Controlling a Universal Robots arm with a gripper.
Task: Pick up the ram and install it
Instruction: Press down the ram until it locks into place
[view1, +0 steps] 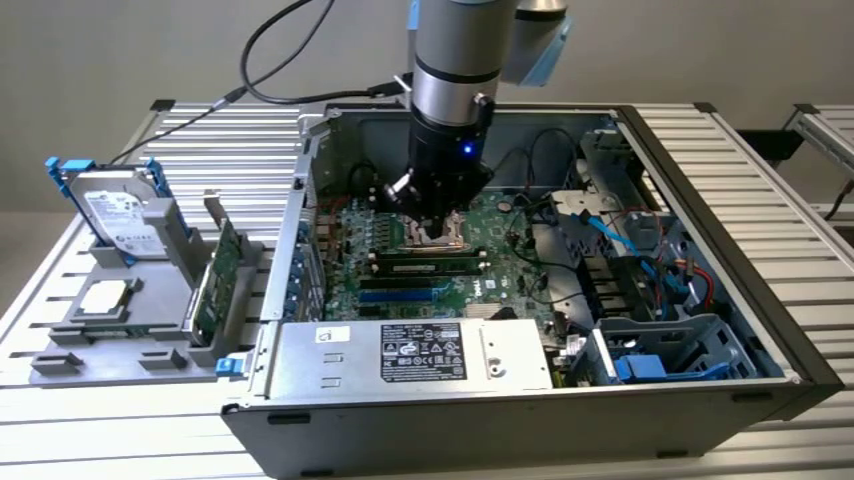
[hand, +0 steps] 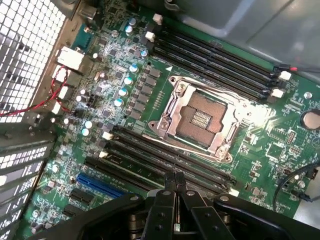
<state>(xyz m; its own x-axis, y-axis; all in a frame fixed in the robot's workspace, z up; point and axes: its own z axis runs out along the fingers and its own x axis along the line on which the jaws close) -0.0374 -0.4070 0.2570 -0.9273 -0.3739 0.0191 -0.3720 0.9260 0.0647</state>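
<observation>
— Where is the ram?

— I see the ram inside the open case, standing on edge on the motherboard, apparently in one of the memory slots. Its long axis runs from the exterior view's left to its right, parallel to the other slots, with the pale label facing the near side.

— And the gripper?

— The gripper hangs just beyond the ram, on the far side, over the CPU socket. My wrist view shows the fingertips pressed together with nothing between them.

— What crowds it?

— The power supply sits near, the blue cables and the drive cage to the exterior view's right. Outside the case, on the exterior view's left, a grey holder carries the hard drive and the upright expansion card, well apart from the arm.
</observation>
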